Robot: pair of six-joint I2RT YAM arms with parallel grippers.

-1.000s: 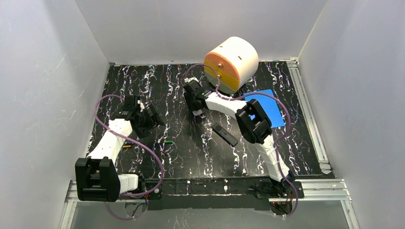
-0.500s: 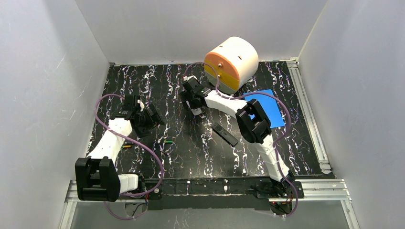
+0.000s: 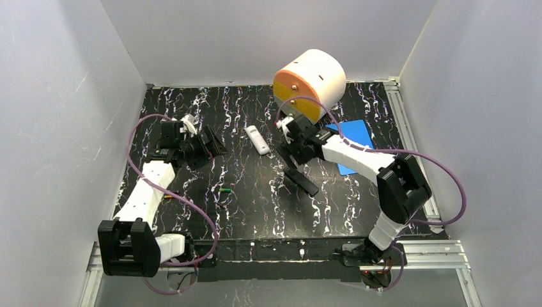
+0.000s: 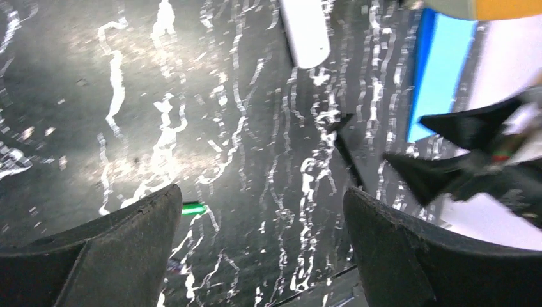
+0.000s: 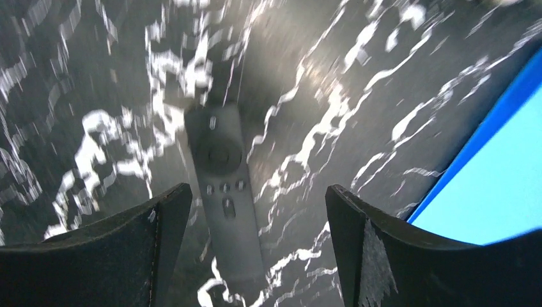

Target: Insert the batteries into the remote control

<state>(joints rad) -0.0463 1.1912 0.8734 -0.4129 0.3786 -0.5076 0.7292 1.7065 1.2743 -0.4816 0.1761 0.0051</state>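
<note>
Two remotes lie on the black marbled table. A white remote (image 3: 257,139) (image 4: 305,32) sits at the back middle. A black remote control (image 3: 305,182) (image 5: 224,192) lies face up, buttons showing, right of centre. My right gripper (image 3: 291,153) (image 5: 257,192) hovers open over the black remote's far end, a finger on either side and nothing held. A green battery (image 3: 224,190) (image 4: 192,208) lies left of centre, with an orange-yellow battery (image 3: 168,196) further left. My left gripper (image 3: 209,144) (image 4: 261,195) stands open and empty at the left, facing right.
A big white and orange cylinder (image 3: 310,83) lies on its side at the back. A blue sheet (image 3: 353,135) (image 5: 498,185) lies flat under the right forearm. White walls close in the left, back and right sides. Metal rails run along the right and near edges.
My right gripper has opened and swung right from the back middle to above the black remote, leaving the white remote lying there. My left gripper has shifted back and opened wider.
</note>
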